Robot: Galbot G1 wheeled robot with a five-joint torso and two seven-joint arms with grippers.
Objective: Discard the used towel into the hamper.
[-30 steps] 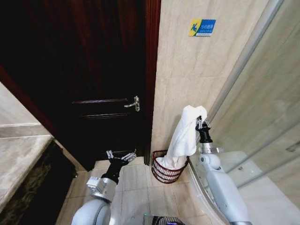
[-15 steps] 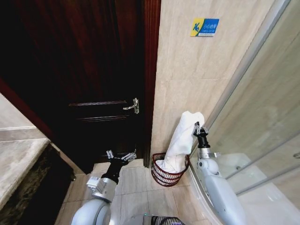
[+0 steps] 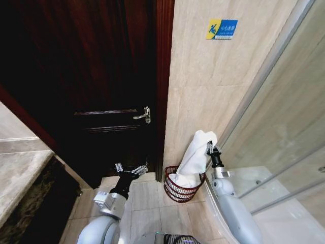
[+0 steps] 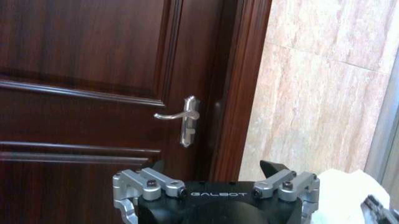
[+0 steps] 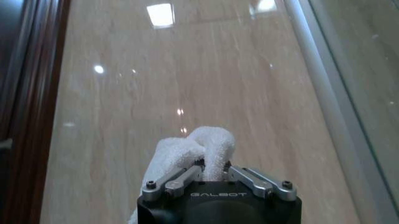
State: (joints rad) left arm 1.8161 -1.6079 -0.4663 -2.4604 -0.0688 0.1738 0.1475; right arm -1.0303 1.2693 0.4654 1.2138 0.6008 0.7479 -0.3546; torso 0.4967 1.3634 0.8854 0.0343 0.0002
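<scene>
The right gripper [image 3: 210, 148], right of centre in the head view, has its fingers pinched tight on the top fold of a white towel [image 3: 195, 158]. The towel hangs down and leftward from the grip, and its lower end lies inside the hamper [image 3: 172, 188], a dark reddish-brown wire basket standing on the tiled floor at lower centre, against the beige wall beside the dark wooden door [image 3: 96, 76]. The left gripper [image 3: 131, 169] hovers at lower left of centre before the door, fingers spread wide and holding nothing.
</scene>
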